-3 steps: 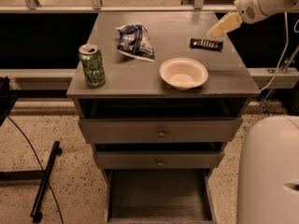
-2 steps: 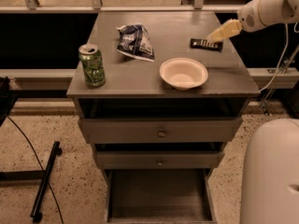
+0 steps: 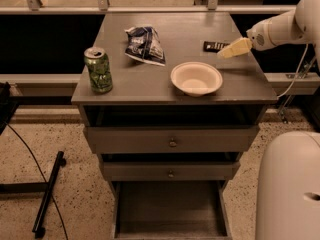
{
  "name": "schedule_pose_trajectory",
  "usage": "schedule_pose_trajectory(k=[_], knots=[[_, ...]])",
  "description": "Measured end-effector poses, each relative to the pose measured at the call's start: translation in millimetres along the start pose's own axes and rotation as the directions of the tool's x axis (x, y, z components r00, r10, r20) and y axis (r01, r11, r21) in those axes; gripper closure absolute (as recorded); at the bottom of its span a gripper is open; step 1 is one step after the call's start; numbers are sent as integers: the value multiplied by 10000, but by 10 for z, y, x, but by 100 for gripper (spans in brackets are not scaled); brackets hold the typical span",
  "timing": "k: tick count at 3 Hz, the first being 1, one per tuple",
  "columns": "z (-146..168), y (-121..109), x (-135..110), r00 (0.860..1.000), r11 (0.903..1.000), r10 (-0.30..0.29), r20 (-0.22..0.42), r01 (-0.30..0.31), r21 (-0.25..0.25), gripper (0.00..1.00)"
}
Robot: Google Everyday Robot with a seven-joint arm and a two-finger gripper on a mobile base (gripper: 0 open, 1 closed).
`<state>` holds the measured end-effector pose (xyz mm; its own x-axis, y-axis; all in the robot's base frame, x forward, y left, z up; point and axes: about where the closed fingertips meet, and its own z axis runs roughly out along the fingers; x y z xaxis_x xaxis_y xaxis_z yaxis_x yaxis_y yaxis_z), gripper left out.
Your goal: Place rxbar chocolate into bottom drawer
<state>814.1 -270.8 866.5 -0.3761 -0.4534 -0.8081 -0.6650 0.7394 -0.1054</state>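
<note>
The rxbar chocolate (image 3: 214,46), a small flat black bar with white lettering, lies on the grey cabinet top (image 3: 185,31) near its right rear. My gripper (image 3: 232,49) reaches in from the right on a white arm and hangs just over the bar's right end, covering part of it. The bottom drawer (image 3: 170,211) is pulled out at the foot of the cabinet, a wide grey tray with a bare floor.
A white bowl (image 3: 196,78) sits at the front right of the top. A dark-blue-and-white snack bag (image 3: 145,45) lies at the middle, a green can (image 3: 98,69) at the front left. Two knobbed drawers (image 3: 172,142) are above. My white base (image 3: 289,186) stands right.
My gripper has moved down and to the left, from above the right edge of the cabinet to just over the bar. The other objects have not moved.
</note>
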Motion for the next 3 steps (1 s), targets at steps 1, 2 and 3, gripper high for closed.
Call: schedule_pose_trajectory(k=[1, 2, 3], knots=[[129, 0, 144, 9999, 9997, 112, 20, -112, -198, 0], [213, -31, 232, 9998, 9996, 205, 60, -203, -220, 0], [258, -83, 260, 9991, 9993, 339, 257, -336, -148, 18]])
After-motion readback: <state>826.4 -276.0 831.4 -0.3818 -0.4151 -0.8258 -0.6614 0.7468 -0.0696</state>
